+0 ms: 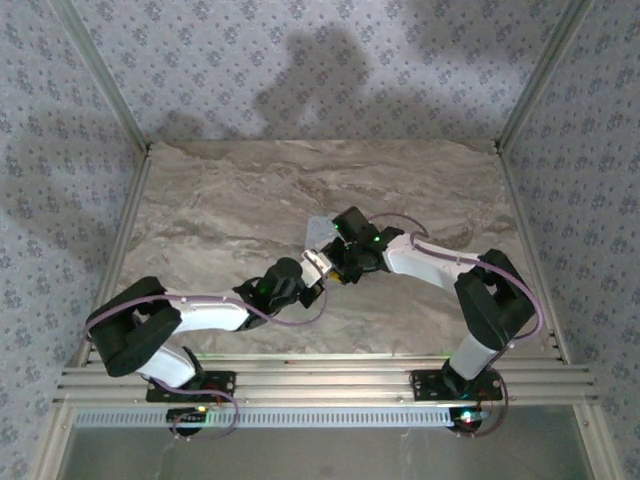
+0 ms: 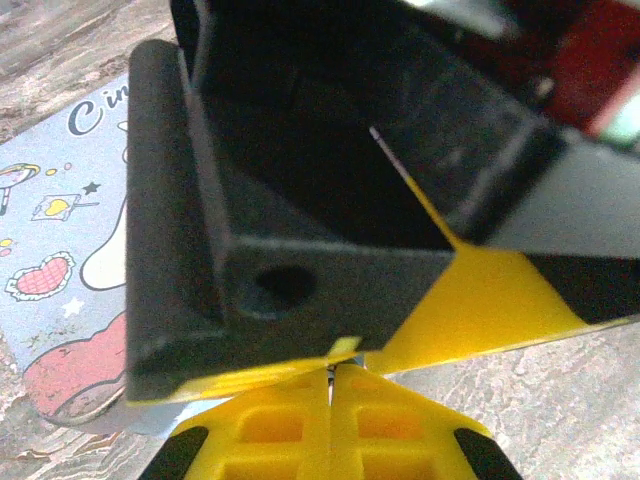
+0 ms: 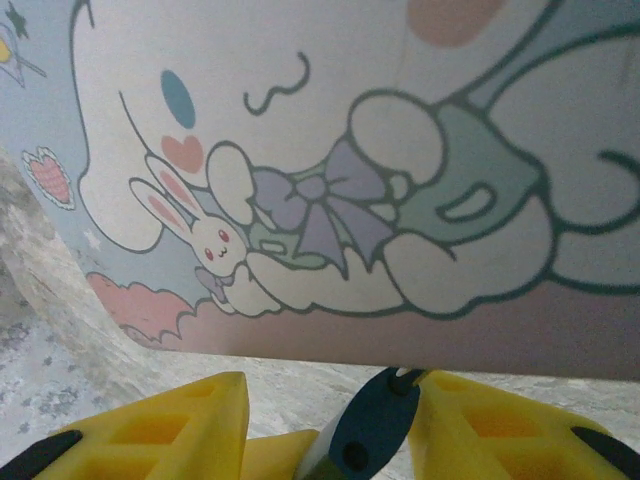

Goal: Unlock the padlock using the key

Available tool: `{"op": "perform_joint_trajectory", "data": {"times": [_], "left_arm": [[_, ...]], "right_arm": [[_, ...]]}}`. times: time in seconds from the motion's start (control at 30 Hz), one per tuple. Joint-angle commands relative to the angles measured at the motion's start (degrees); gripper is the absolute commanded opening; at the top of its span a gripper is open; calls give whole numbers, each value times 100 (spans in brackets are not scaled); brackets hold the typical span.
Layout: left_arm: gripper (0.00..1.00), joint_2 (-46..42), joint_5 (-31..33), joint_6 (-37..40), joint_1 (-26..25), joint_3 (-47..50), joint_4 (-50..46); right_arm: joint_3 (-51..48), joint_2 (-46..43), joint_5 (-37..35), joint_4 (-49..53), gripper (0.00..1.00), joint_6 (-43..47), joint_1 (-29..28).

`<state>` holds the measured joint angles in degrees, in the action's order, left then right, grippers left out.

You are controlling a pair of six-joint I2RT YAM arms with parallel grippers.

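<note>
The right gripper (image 3: 335, 400) is closing on the padlock (image 3: 368, 428) just beside the box (image 3: 400, 150) while the left gripper (image 2: 331, 385) is pressing its fingers together, whether on the key I cannot tell, so it is needing a slow, square approach.

The left hand (image 2: 332, 372) sits at the bottom edge, its two yellow fingers (image 2: 275, 425) pressed together along a thin seam, with a small pale yellow sliver (image 2: 341, 347) at their tips that is too small to identify. Just above those tips looms a large black housing (image 2: 330, 200) with a round hole (image 2: 285, 287) in its near face and a yellow wedge-shaped part (image 2: 480, 300) running off to the right. Behind it on the left lies a pale blue box top (image 2: 60, 330) printed with a red heart (image 2: 42, 273), a star (image 2: 92, 187) and curly lettering (image 2: 95, 110), resting on the marbled grey worktop (image 2: 545, 400).
</note>
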<state>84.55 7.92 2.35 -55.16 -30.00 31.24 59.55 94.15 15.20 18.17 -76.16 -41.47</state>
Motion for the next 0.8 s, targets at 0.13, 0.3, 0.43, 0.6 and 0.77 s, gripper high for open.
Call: {"op": "perform_joint_trajectory", "data": {"times": [0.13,0.3,0.43,0.6,0.77], "left_arm": [[0,-104,240,-19,-127,-204,1016],[0,-108,249,-26,-136,-193,907],[0,-105,253,-70,-136,-157,828],[0,-114,210,-132,-136,-111,757],[19,-208,129,-213,-136,-147,365]], "right_arm": [[-159,-46,-197,172,40,-329,-27],[-140,-50,-291,255,21,-287,-35],[-118,-107,-407,451,6,-197,-37],[-86,-131,-490,657,0,20,-53],[-149,-170,-553,816,0,584,-45]]}}
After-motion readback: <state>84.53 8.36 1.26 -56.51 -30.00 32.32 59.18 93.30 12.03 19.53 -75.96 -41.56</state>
